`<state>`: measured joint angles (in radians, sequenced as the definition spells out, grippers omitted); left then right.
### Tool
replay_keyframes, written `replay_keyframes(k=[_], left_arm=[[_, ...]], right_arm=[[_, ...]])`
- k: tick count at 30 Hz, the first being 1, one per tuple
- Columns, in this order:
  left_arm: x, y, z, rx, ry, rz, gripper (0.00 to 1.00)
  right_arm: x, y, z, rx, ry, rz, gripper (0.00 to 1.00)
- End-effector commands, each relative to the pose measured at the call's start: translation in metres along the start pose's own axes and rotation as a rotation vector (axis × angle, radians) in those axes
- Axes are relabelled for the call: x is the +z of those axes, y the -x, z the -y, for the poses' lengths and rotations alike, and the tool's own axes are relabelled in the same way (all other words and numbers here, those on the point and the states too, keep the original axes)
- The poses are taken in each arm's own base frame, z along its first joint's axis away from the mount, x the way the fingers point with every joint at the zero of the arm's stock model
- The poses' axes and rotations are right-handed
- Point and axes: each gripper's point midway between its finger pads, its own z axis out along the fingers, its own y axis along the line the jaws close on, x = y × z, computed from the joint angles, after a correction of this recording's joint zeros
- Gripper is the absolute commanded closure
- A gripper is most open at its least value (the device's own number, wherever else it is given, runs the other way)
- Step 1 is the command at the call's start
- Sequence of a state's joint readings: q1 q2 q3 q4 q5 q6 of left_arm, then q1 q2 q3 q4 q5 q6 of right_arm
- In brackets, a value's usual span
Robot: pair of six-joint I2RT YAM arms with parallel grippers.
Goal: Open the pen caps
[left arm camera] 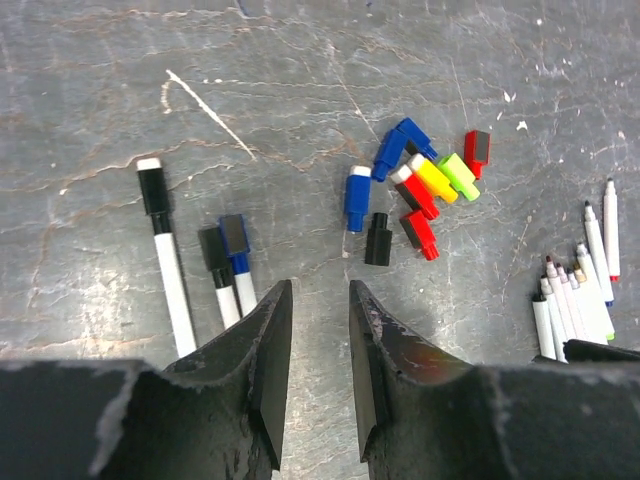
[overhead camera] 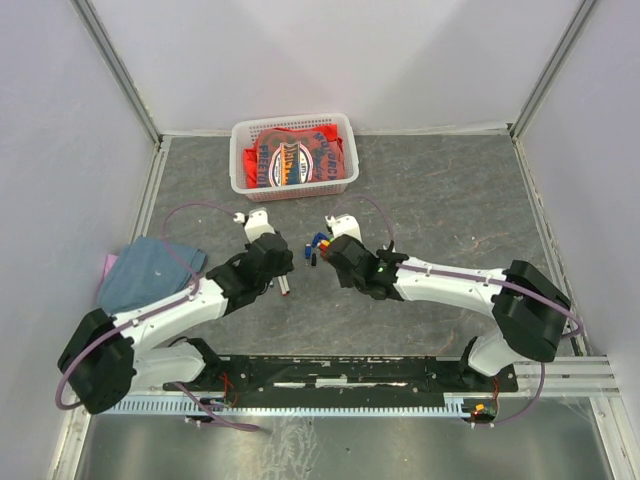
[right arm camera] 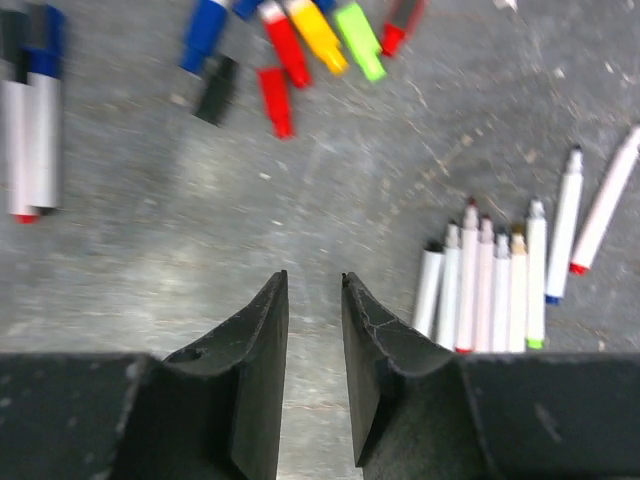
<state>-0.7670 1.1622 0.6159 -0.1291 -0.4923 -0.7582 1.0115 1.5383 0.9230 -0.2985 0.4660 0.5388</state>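
Nine loose pen caps [left arm camera: 435,178] lie in a tight cluster on the table [overhead camera: 450,190]: three blue, three red, one yellow, one green and one black. They sit between the two end effectors. To the cluster's left in the left wrist view lie three pens with their caps on [left arm camera: 172,285], two capped black and one blue. To its right lie the uncapped pens [right arm camera: 485,290], about seven side by side in a row with two more just beside them. Both arms reach forward and angle inward toward each other, wrists low over the table. The left end effector [left arm camera: 318,292] has its fingers slightly parted and pinches nothing. The right end effector [right arm camera: 314,282] is likewise narrowly spread and empty. At the far side stands a white basket [overhead camera: 238,160] holding red and orange packaging. A blue-grey cloth [overhead camera: 150,272] lies at the table's left edge.
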Motion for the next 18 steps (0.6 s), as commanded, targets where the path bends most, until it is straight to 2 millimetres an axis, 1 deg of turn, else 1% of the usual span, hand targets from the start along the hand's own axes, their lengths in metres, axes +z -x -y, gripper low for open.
replay_keyframes(k=[1,3,6,11,14,18], left_arm=[[-0.008,0.018,-0.015,-0.118,0.041,0.086,0.64],[-0.011,0.017,-0.023,-0.151,0.052,0.093,0.63],[-0.016,0.015,-0.043,-0.184,0.105,0.118,0.63],[-0.022,0.008,-0.061,-0.258,0.119,0.138,0.65],[-0.026,0.006,-0.067,-0.285,0.111,0.151,0.65],[-0.028,0.006,-0.072,-0.289,0.115,0.156,0.65]], right_arm=[[-0.013,0.051,-0.039,0.021,0.119,0.108,0.65],[-0.01,0.056,-0.054,0.026,0.153,0.106,0.64],[-0.003,0.064,-0.077,0.033,0.197,0.104,0.63],[0.02,0.071,-0.114,0.042,0.245,0.076,0.62],[0.033,0.071,-0.128,0.042,0.248,0.057,0.62],[0.049,0.066,-0.138,0.044,0.241,0.027,0.62]])
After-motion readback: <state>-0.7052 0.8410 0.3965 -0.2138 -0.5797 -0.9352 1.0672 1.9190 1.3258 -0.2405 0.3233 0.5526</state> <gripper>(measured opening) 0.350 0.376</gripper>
